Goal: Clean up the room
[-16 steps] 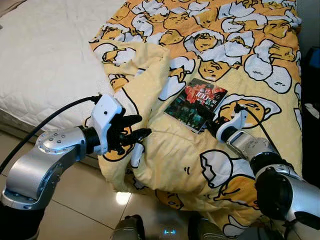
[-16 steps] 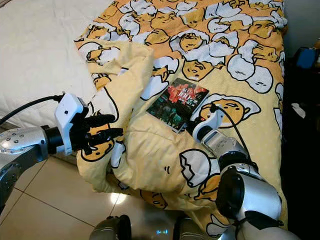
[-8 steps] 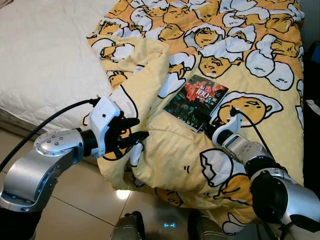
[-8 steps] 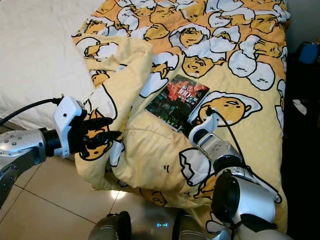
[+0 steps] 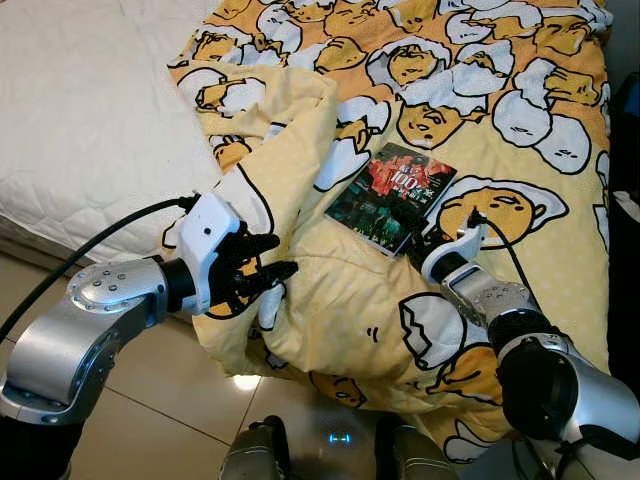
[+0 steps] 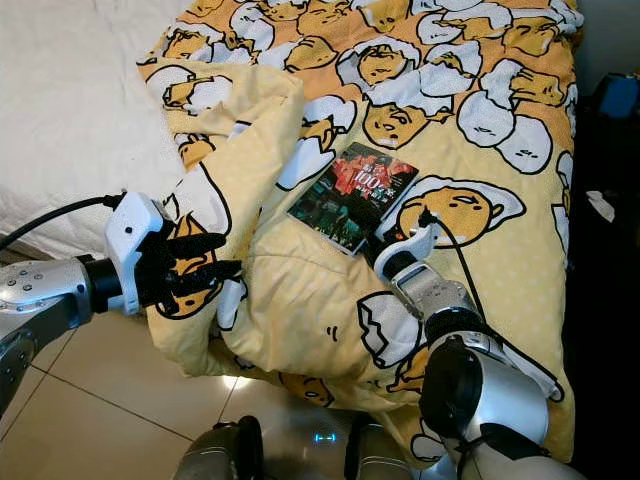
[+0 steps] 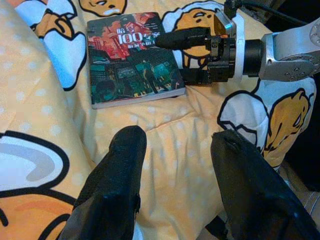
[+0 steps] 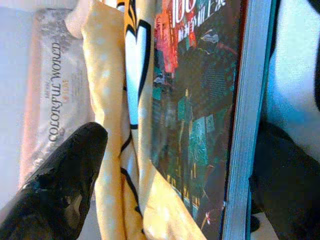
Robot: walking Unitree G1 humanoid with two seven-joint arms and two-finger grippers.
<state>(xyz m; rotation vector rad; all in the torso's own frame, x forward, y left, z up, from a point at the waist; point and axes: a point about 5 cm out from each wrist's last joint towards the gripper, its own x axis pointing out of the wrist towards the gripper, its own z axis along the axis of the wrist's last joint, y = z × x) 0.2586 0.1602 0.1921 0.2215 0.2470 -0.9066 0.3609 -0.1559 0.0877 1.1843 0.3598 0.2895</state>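
Two grippers: both at the bed, working around one book.
Right gripper [image 7: 200,57]: my fingers are spread, one above the cover, one at its near edge; nothing clamped yet.
Book [image 5: 391,196]: flat on the egg-print duvet [image 5: 480,80], directly ahead of my right gripper.
Left gripper [image 5: 262,274]: released, fingers parted, beside the bunched duvet fold hanging over the bed edge.
Progress: early, I judge; book not lifted, duvet rumpled, white mattress [image 5: 80,110] bare.
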